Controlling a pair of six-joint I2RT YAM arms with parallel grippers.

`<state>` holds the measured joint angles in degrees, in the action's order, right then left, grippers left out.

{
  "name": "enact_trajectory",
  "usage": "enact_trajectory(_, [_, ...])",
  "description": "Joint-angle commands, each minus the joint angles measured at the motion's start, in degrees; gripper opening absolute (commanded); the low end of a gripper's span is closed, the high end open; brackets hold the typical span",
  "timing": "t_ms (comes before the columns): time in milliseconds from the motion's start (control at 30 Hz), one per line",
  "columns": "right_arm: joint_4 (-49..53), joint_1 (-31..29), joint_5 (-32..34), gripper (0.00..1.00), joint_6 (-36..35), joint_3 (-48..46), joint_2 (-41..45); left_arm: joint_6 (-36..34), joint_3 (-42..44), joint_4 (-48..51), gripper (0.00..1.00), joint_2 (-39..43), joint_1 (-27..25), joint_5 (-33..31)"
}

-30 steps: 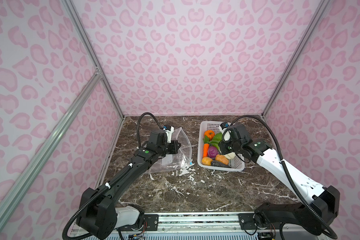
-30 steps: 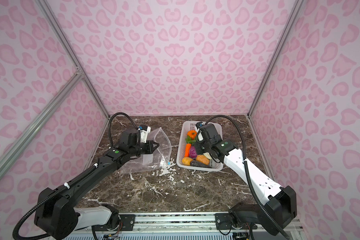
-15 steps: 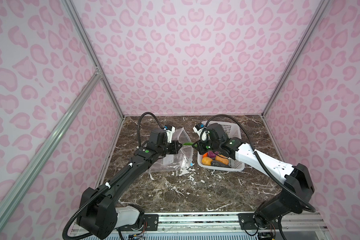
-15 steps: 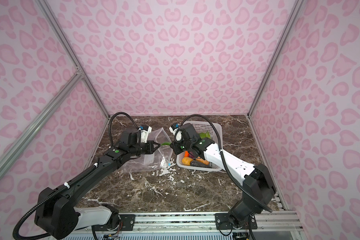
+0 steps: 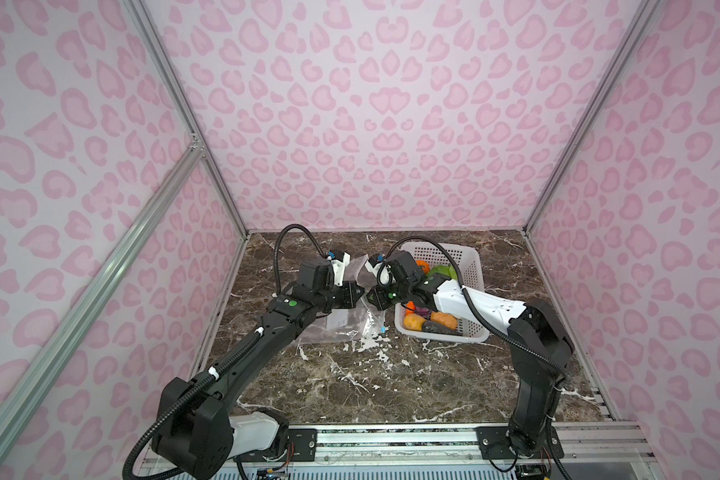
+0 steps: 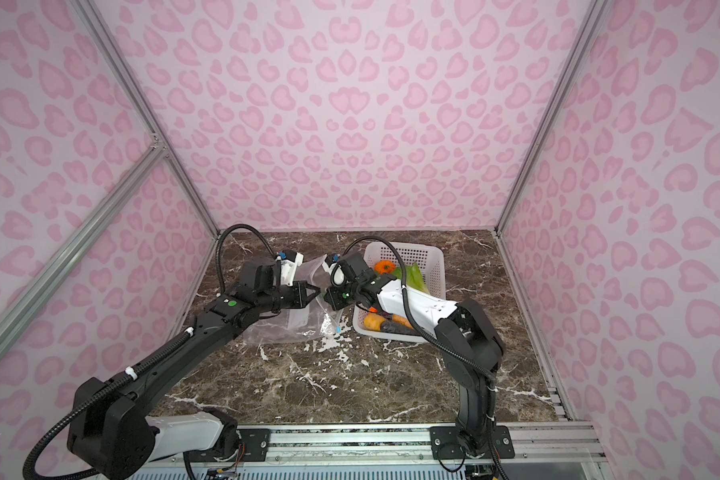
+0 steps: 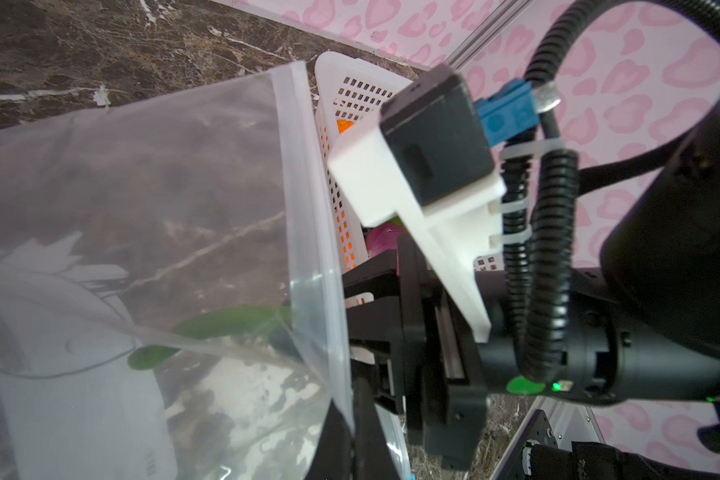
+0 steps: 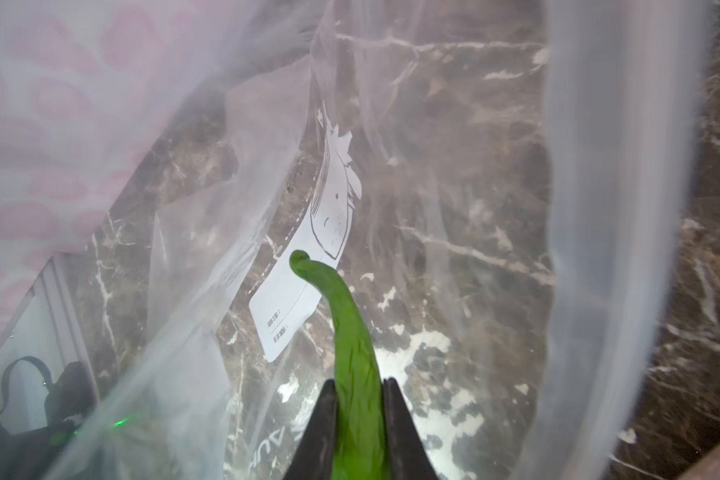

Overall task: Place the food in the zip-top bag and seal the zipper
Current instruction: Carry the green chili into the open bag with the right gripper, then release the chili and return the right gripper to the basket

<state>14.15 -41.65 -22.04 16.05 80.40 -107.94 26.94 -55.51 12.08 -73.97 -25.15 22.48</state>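
Pinching green pod (image 8: 352, 357) in bag (image 7: 142, 187), rt claw (image 8: 359, 384), lt claw (image 7: 350, 411) nipping rim (image 7: 308, 249), cartoon-face label (image 8: 292, 299)

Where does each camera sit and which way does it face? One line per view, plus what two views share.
Both top views: high above the arm bases, looking down on the marble table; left arm, right arm, white basket show.
Left wrist: on the left arm, looking along the left claw, shut on the zip-top bag's rim; right arm beyond.
Right wrist: on the right arm, looking into the bag; right claw grips a green toy vegetable.
Shared: both wrist views show that vegetable.
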Motion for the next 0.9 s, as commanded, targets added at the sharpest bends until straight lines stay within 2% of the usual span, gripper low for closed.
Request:
enact_trajectory(0, [-0.76, -0.10, 0.60, 0.26, 0.99, 0.80, -1.34, 0.04, -0.57, -0.99, 0.02, 0.48, -0.01, 0.17])
enact_trajectory(167, [-0.97, -0.09, 0.09, 0.49, 1.00, 0.48, 0.19, 0.04, -0.56, -0.94, 0.02, 0.42, 0.01, -0.15])
enact_trajectory(233, [-0.98, -0.07, 0.14, 0.56, 0.60, 0.19, 1.91, 0.04, -0.57, -0.91, 0.02, 0.32, -0.05, -0.16])
enact_trajectory(500, [3.27, 1.93, 5.91, 0.57, -2.18, -2.12, 11.08, 0.04, -0.48, -0.91, 0.02, 0.43, 0.01, -0.52])
enact_trajectory(700, [8.67, 6.87, 13.58, 0.58, -3.02, -8.59, 17.92, 0.04, -0.42, -0.90, 0.02, 0.82, -0.03, -0.77])
enact_trajectory(867, [13.73, 10.19, 22.76, 0.64, -2.78, -14.21, 20.57, 0.13, -0.31, -1.00, 0.02, 0.87, 0.01, -0.94])
